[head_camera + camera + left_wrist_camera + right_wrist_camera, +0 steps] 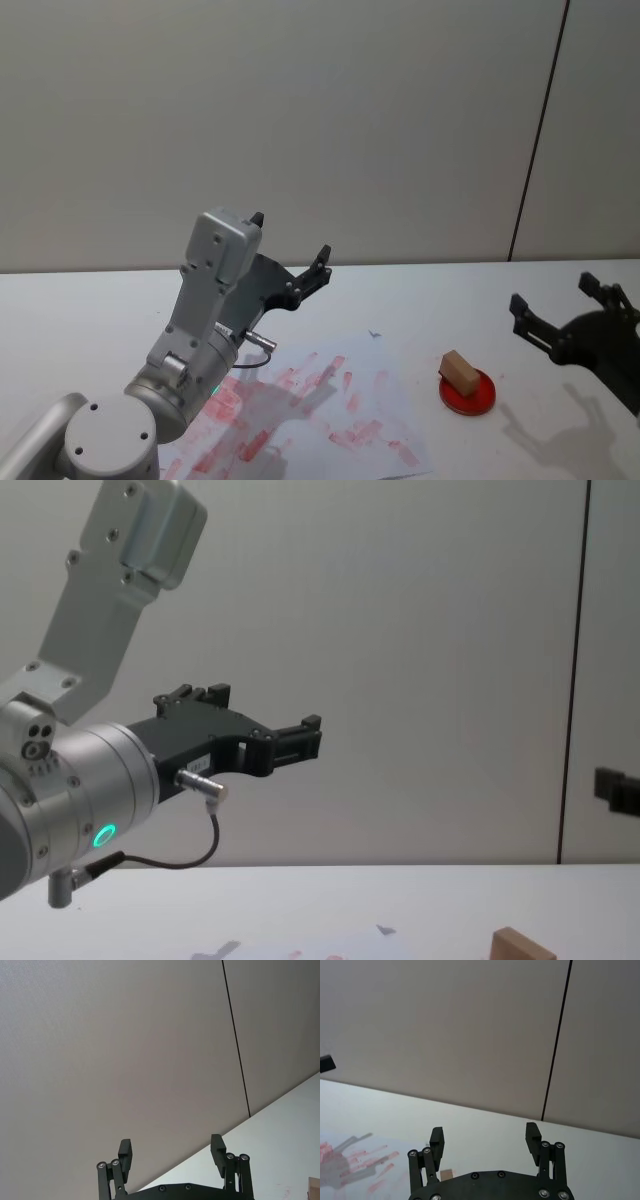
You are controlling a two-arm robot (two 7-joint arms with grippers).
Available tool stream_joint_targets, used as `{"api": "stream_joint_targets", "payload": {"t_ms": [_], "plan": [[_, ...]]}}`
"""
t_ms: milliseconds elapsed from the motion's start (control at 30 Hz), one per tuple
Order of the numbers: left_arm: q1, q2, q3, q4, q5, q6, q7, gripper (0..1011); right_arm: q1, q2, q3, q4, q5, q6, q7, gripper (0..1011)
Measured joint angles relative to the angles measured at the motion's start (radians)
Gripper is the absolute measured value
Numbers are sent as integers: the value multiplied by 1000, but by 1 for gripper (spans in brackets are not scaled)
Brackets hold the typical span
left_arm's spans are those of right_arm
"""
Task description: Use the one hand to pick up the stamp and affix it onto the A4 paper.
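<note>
Judged as the reach before the pick-up, with nothing gripped yet. To do it well: come down squarely over the stamp (460, 369), line the claw up across its narrower sides, and close on the wood well above the red ink pad (482, 400) beneath it. Lift straight up so as not to drag the pad along. Then carry level and press flat on a bare patch of the A4 paper (372, 388), away from the red marks already on it.

Left claw (290, 237): raised high above the desk (100, 310), angled upward, spread wide, holding nothing and touching nothing. Below it and stretching off to its right, the A4 paper, flat on the desk and covered in red smears. Farther to that claw's right and well apart from it, the stamp — a small light-wood block resting on the round red pad, just beyond the paper's right edge.

Right claw (553, 293): hanging above the desk, also fully spread and empty. To its left and lower down, near but not touching, the stamp on its pad. Nearer to the stamp than the other claw — yet not possible to tell from this alone which of the two is meant to take it.
</note>
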Motion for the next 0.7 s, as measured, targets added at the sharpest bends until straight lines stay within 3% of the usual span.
{"api": "stream_joint_targets", "payload": {"t_ms": [333, 700], "plan": [[0, 0, 0, 0, 0, 0, 0, 1001, -12, 14, -2, -2, -14, 72, 25, 1001], [0, 0, 0, 0, 0, 0, 0, 1001, 39, -26, -40, 58, -95, 158, 78, 1001]]}}
